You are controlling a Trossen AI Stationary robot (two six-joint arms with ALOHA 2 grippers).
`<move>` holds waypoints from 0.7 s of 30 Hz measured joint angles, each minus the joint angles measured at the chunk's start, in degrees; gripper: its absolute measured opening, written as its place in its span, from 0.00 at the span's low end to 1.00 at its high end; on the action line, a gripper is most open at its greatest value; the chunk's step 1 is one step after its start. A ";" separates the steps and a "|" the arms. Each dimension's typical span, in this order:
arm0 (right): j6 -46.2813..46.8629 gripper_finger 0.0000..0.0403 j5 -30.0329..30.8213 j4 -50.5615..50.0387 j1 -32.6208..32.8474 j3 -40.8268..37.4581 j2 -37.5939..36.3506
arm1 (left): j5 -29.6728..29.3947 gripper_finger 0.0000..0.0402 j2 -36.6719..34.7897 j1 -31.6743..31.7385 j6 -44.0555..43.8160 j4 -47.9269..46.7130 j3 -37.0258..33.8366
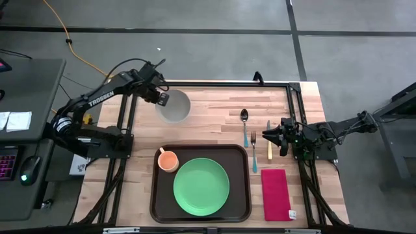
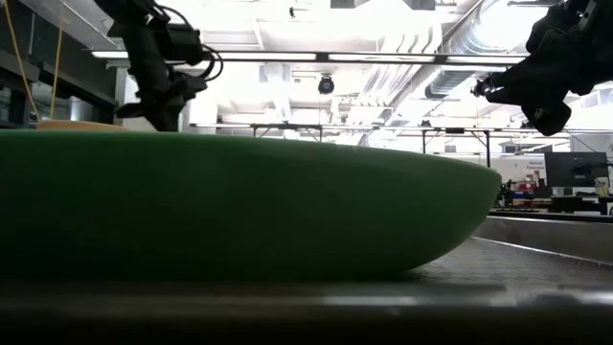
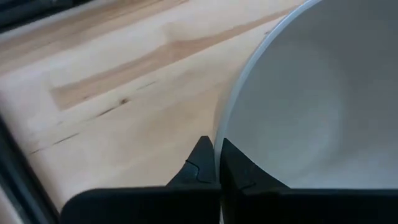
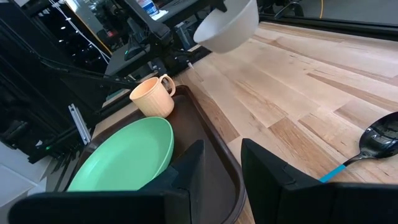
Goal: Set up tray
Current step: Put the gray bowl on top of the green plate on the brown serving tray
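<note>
A white bowl (image 1: 175, 107) hangs over the far left of the wooden table, with my left gripper (image 1: 160, 99) shut on its rim. In the right wrist view the bowl (image 4: 227, 25) is clear of the tabletop and tilted. The dark brown tray (image 1: 156, 195) lies at the near middle. It carries a green plate (image 1: 201, 186) and an orange cup (image 1: 168, 160). My right gripper (image 1: 268, 136) waits open at the table's right, above the cutlery, touching nothing. My left gripper pinches the bowl's rim (image 3: 222, 118) between its two fingers, one finger inside the bowl and one outside. The fingers slant down onto it from the table's left side. The bowl is lifted clear of the table and hangs tilted from the fingers.
A spoon (image 1: 244, 117), a fork (image 1: 253, 153) and a knife (image 1: 268, 140) lie on the table right of the tray. A red napkin (image 1: 275, 194) lies at the near right. Bare wood (image 1: 214, 110) shows between the bowl and the spoon.
</note>
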 joint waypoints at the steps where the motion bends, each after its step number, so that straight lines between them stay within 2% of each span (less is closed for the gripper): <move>1: 0.00 0.21 0.00 0.00 0.00 0.00 0.00 | 0.29 0.05 0.00 0.00 0.33 -0.50 0.77; 8: 0.00 0.21 0.04 0.00 -0.01 0.00 0.00 | 0.39 0.05 -0.02 0.00 1.16 -4.26 5.22; 21: 0.00 0.21 0.04 0.00 0.00 0.00 0.00 | 0.27 0.05 -0.04 0.00 1.17 -5.40 5.85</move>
